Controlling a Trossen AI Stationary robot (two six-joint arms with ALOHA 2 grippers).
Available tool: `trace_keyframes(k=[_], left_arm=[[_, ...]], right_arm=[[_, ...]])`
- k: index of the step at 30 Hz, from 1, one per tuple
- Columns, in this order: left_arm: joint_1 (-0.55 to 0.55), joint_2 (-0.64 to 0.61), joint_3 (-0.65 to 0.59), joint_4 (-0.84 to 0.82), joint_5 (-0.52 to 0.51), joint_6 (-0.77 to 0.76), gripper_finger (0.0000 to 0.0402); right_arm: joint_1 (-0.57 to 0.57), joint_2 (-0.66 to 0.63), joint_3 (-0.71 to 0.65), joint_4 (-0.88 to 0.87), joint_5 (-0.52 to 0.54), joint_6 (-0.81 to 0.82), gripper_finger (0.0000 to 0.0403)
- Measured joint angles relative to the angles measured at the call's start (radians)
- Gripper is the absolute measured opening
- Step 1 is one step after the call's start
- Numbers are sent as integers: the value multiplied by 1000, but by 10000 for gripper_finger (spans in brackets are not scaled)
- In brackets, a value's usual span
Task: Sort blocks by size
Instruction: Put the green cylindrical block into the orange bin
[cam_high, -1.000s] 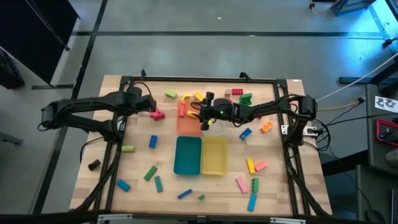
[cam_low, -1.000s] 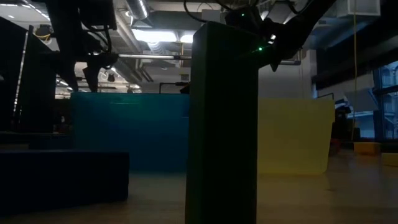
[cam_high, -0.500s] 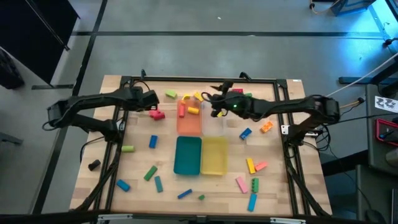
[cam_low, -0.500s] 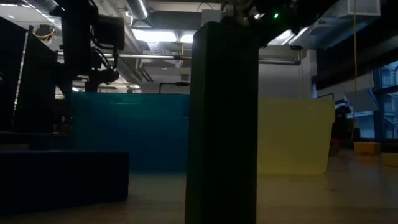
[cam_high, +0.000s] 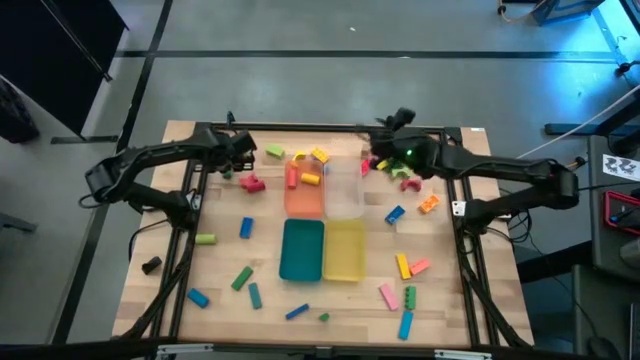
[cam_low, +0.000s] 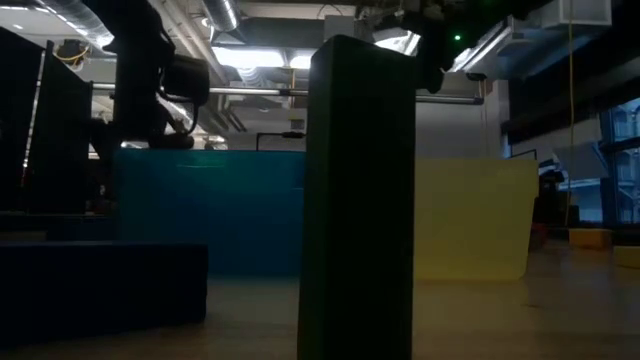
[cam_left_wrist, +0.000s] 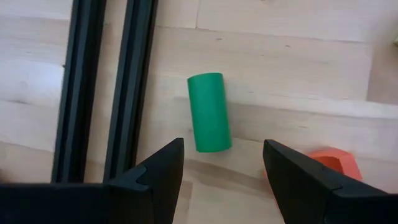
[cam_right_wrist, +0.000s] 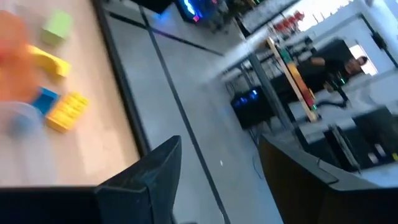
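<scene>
Blocks of many colours lie scattered on the wooden table. My left gripper is at the far left, open, pointing steeply down. A green round block lies flat on the wood just beyond its fingertips, and a red block lies beside one finger; it touches neither. My right gripper is open and empty, raised above the far edge near red and green blocks. Its wrist view looks past the far edge at yellow, blue and green blocks.
Four trays sit mid-table: orange, clear, teal, yellow. A red and a yellow block lie in the orange tray. Black frame rails run beside the left gripper. A dark green block stands before the low camera.
My right gripper has risen from over the orange tray and swung toward the table's far right, tipping up toward level. A yellow block now shows in the orange tray where it stood. My left gripper has moved toward the far edge and sunk a little.
</scene>
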Motion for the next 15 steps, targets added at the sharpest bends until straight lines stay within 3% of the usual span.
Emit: trace_keyframes(k=[4,11,15], left_arm=[[43,25,0,25,13,29,205],[113,94,0,32,62,48,205],[151,145,0,52,70,76,205]], right_arm=[[-94,-42,0,-85,-33,61,214],[-268,-69,0,-256,-248,197,214],[-330,-69,0,-303,-318,236,214]])
